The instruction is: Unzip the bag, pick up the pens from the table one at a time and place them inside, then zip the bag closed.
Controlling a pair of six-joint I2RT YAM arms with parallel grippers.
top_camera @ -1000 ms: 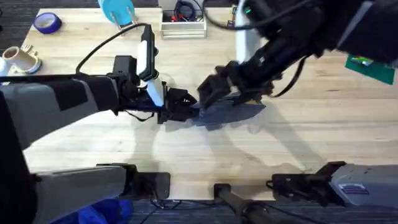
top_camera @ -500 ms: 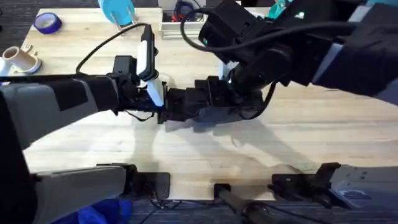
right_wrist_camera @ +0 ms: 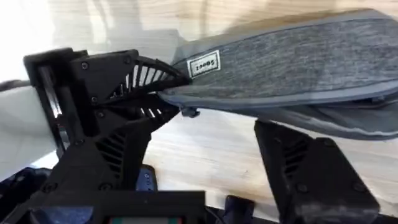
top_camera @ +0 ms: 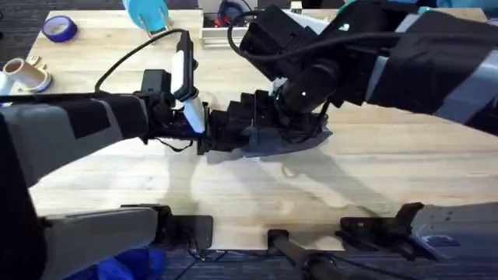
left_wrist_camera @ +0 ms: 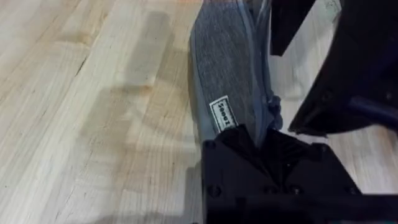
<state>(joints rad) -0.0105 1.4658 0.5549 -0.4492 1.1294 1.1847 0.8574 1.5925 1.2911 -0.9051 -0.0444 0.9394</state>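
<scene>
Grey-blue fabric pencil pouch lay mid-table on pale plank wood, seen from overhead, left gripper at its left end, right gripper just above. Left wrist: black fingers clamped on pouch end. Right wrist: black fingers spread apart beside pouch.

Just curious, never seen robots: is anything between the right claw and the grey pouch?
In the right wrist view, a strip of bare table lies between the open right gripper and the bag; the left gripper clamps the bag's end.
</scene>
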